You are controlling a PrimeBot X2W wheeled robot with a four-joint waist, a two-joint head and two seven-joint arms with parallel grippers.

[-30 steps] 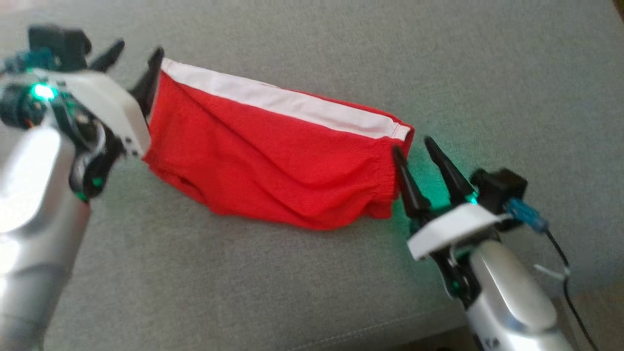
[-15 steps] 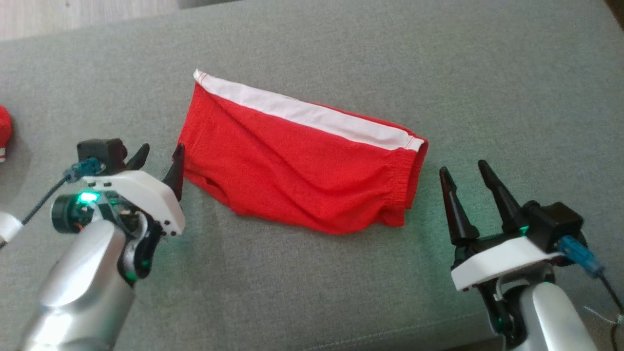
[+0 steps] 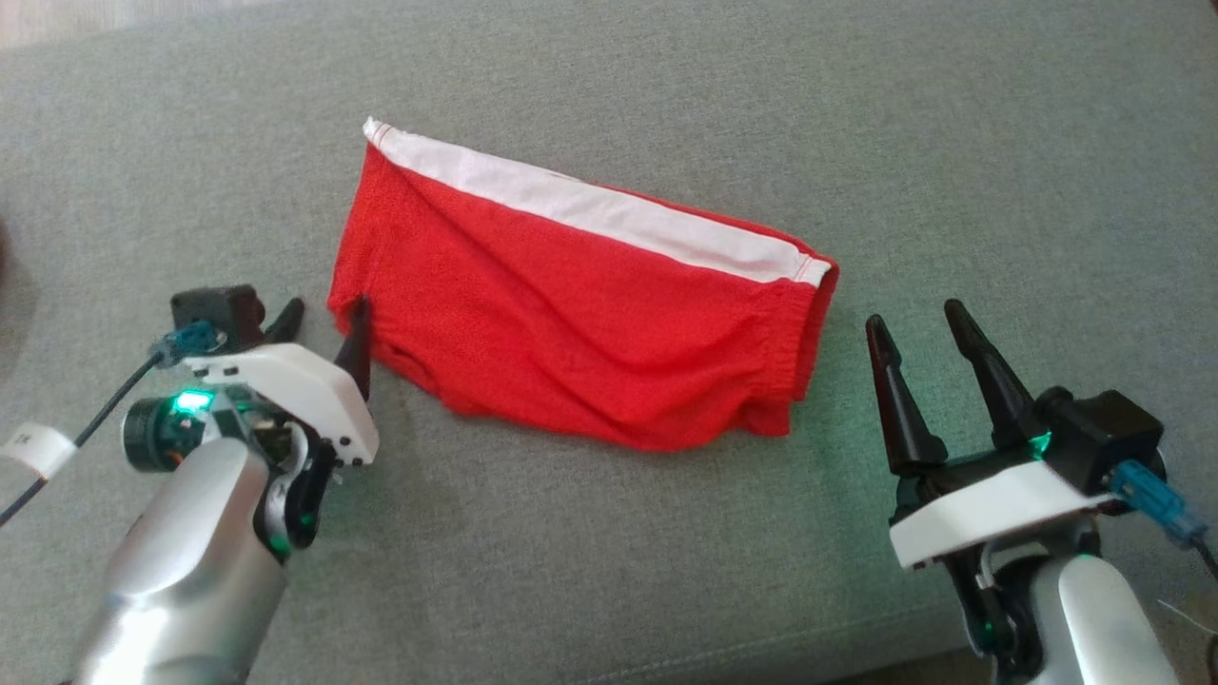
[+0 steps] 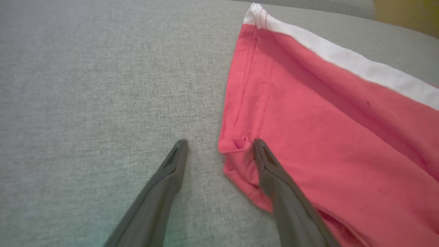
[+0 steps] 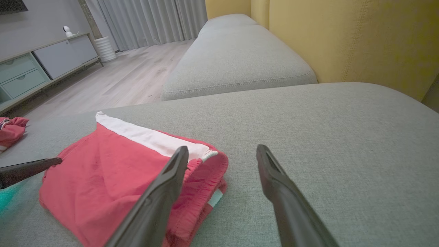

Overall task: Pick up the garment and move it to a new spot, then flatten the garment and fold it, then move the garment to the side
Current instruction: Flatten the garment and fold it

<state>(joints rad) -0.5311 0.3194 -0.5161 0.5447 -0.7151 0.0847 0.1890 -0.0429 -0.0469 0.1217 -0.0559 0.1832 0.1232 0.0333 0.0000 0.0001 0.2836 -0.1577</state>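
The garment (image 3: 571, 304) is a pair of red shorts with a white band along its far edge, lying folded on the grey cushion. My left gripper (image 3: 326, 309) stands open at the garment's near left corner. In the left wrist view, that gripper (image 4: 220, 142) has one finger (image 4: 274, 171) lying over the red corner (image 4: 325, 137) and the other on bare cushion. My right gripper (image 3: 913, 316) is open, a little to the right of the garment's elastic end and apart from it. In the right wrist view, the right gripper (image 5: 223, 148) holds nothing, with the garment (image 5: 113, 171) to its left.
The grey sofa cushion (image 3: 666, 571) has its front edge at the lower right. Seen from the right wrist are a yellow backrest (image 5: 343, 41), a second grey cushion (image 5: 236, 58), another red cloth (image 5: 12, 132) at the far left, wooden floor and a low cabinet (image 5: 34, 68).
The open left gripper has moved down to the garment's near left corner, and the open right gripper has risen a little beside the elastic end. The garment lies where it was. The head camera has shifted.
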